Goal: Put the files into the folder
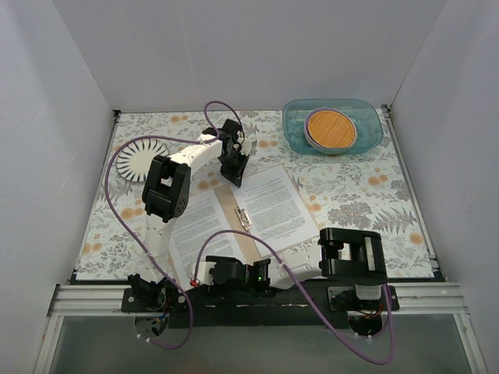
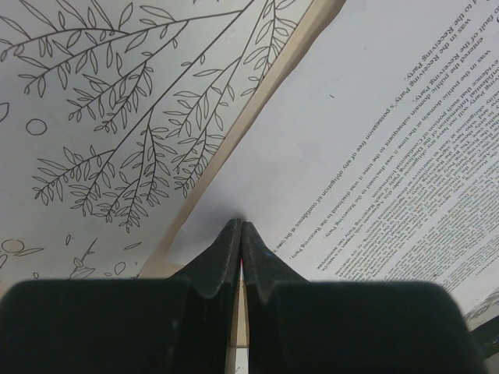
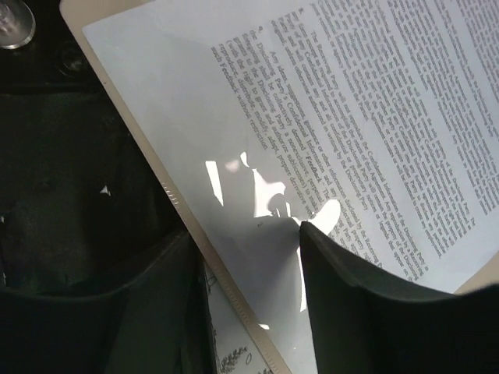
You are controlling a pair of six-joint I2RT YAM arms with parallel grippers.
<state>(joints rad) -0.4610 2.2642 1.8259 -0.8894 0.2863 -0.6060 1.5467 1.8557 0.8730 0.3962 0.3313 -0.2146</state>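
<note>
White files lie on open folder

Lab robot cell, white panels boxing in a floral table, two robot arms sitting bolted to a metal rail.

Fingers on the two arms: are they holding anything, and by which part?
Nothing is gripped. Left fingers are shut, tips down on a printed sheet; right fingers stand apart over the edge of the folder.

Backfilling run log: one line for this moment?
folder: open, flat | files: lying on it | left end effector: shut, tips on files | right end effector: open above files
</note>
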